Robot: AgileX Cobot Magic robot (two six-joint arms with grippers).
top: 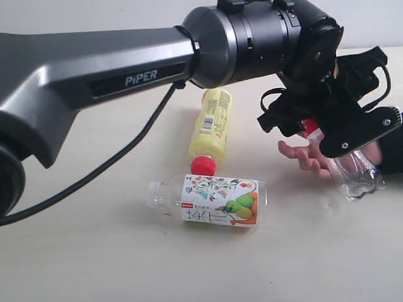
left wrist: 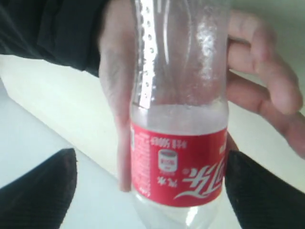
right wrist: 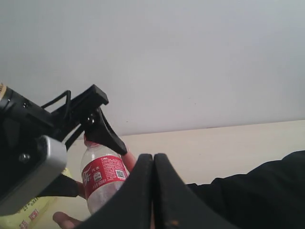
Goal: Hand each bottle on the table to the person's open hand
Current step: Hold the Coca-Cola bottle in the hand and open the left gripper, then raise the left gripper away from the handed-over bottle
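Red label and cap mark the clear plastic bottle lying across the person's open hand at the right of the pale beige wood-grain table. The left gripper straddles it. A yellow red-capped bottle and a clear pear-label bottle lie flat mid-table.

Left wrist view: jaws spread wide, one pad well clear of the label band.

Right wrist view: the right gripper hangs aloft, jaws pressed together, empty.

The bottles look empty, so probably light, easily dented, smooth and apt to roll. They are best taken across the labelled midsection.

The red-label bottle is clear, the yellow bottle red-capped.
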